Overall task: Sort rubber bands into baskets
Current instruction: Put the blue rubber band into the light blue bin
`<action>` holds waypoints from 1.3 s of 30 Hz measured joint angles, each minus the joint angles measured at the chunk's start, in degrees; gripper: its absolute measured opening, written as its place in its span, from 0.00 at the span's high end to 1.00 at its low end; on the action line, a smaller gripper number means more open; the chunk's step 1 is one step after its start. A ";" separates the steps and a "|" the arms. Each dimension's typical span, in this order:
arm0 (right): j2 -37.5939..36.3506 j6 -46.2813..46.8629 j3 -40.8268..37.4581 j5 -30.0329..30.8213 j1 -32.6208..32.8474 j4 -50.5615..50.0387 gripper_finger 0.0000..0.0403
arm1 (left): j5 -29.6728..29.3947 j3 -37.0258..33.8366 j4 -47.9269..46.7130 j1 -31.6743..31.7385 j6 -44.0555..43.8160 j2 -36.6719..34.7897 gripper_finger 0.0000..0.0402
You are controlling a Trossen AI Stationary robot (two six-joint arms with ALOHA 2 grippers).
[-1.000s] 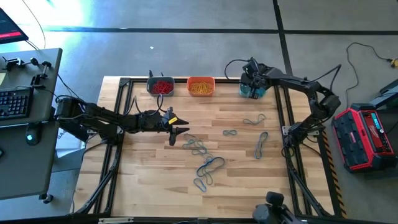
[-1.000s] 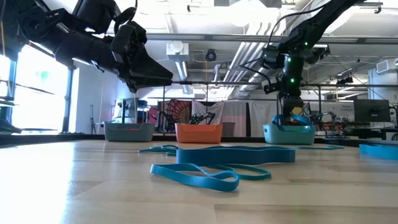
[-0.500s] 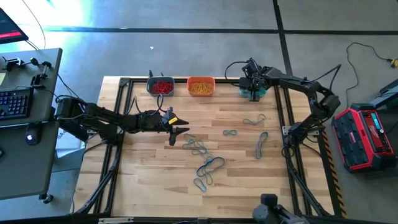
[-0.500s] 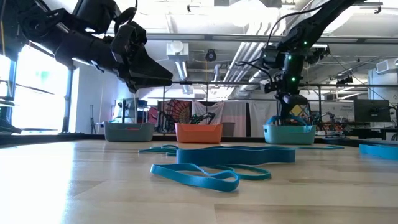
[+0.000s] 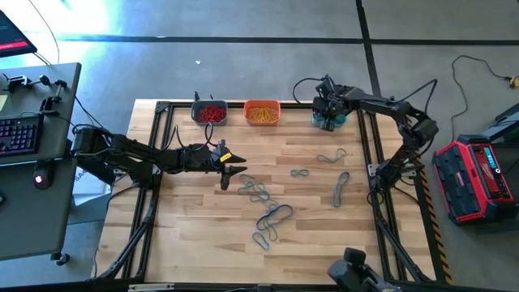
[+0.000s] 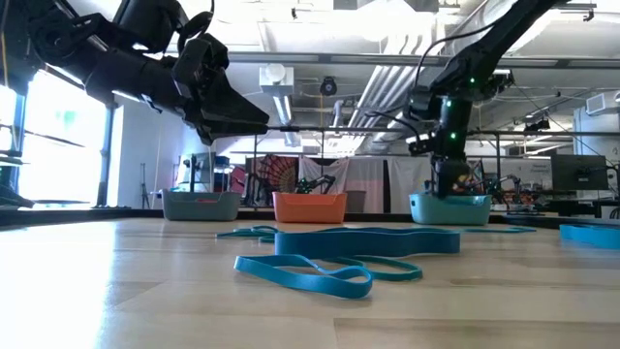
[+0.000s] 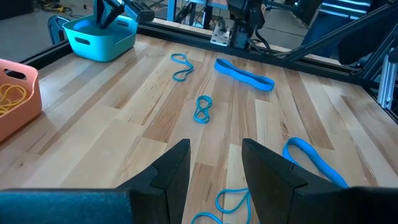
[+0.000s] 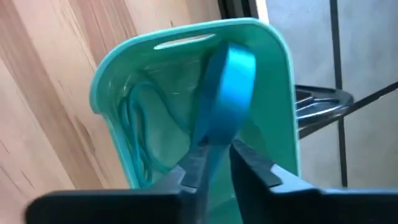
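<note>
My right gripper (image 8: 214, 152) hangs over the teal-green basket (image 8: 186, 34) at the table's far right, just opening to let go of a wide blue rubber band (image 8: 227, 81). A thin teal band (image 8: 134, 118) lies inside that basket. The grey-blue basket (image 6: 201, 206) holds red bands and the orange basket (image 6: 310, 206) holds yellow ones. Several blue bands (image 5: 261, 195) lie loose on the table's middle. My left gripper (image 7: 214, 149) hovers open just left of them with nothing between its fingers. My right gripper's two fingers are starting to part around the blue rubber band's near end (image 8: 208, 146). The fingers slant steeply down from above. The band's free loop sticks out past the fingertips over the basket's inside; whether it touches the basket, I cannot tell.
More blue bands lie right of centre (image 5: 331, 156) (image 5: 340, 186) (image 5: 299, 173). Black frame rails (image 5: 365, 138) run along the table's edges. A red and black case (image 5: 478, 174) stands on the floor at the right, and a desk with a keyboard (image 5: 20, 130) at the left.
My right gripper has sunk a little toward the teal-green basket with the blue band, which now is down inside the basket, below its rim.
</note>
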 joint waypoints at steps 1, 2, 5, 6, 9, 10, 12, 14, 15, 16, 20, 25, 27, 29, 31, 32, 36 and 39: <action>0.35 0.39 0.00 0.02 -0.01 0.08 0.86 | 0.00 -0.01 0.00 0.00 0.00 0.00 0.66; 0.64 0.64 0.00 0.04 0.02 0.14 0.83 | 0.00 -0.01 0.00 0.00 0.00 0.00 0.66; 1.14 1.05 0.00 -0.26 0.07 1.18 0.76 | 0.00 -0.01 -0.02 0.00 0.00 0.00 0.66; 1.28 1.09 0.00 -0.36 0.07 1.32 0.74 | 0.00 -0.01 -0.02 0.00 0.00 0.00 0.66; 2.05 1.62 0.00 -1.29 0.05 1.57 0.72 | 0.00 -0.01 -0.02 0.00 -0.01 0.00 0.66; 2.28 1.73 0.00 -1.54 0.05 1.69 0.72 | 0.00 -0.01 -0.02 0.00 -0.01 0.00 0.66; 2.52 2.81 0.00 -1.68 0.05 2.13 0.74 | 0.00 -0.01 -0.02 0.00 0.00 0.00 0.66; 2.86 3.87 0.00 -2.06 -0.01 3.03 0.77 | 0.00 -0.01 0.00 0.00 0.00 0.00 0.66; 3.10 4.16 0.00 -2.62 -0.11 3.40 0.79 | 0.00 -0.01 -0.02 0.00 0.02 0.00 0.66; 3.39 4.64 0.00 -3.05 -0.25 3.95 0.82 | 0.00 -0.01 -0.02 0.00 0.02 0.00 0.66; 5.24 6.64 0.00 -4.94 -1.08 6.40 0.97 | 0.00 -0.01 -0.03 0.00 0.02 0.00 0.66; 5.95 9.58 0.00 -5.07 -1.20 8.01 0.95 | 0.00 -0.01 -0.13 0.00 0.04 0.00 0.66; 5.30 10.28 0.00 -5.06 -1.19 8.05 0.95 | 0.00 -0.01 -0.15 -0.01 0.07 0.00 0.66; 3.94 11.51 0.09 -5.04 -1.19 7.55 0.95 | 0.00 -0.01 -0.15 0.00 0.07 0.00 0.66; 2.47 13.35 0.20 -4.69 -1.19 6.77 0.95 | 0.00 -0.01 -0.15 -0.01 0.08 0.00 0.66; 1.59 14.56 0.20 -4.39 -1.19 6.07 0.95 | 0.00 -0.01 -0.18 -0.02 0.09 0.00 0.66; -2.38 20.02 0.22 -2.94 -1.19 4.72 0.93 | 0.00 -0.01 -0.19 -0.02 1.09 0.00 0.66; -5.35 24.31 0.22 -2.47 -1.19 2.43 0.88 | 0.00 -0.01 -0.20 -0.02 1.07 0.00 0.66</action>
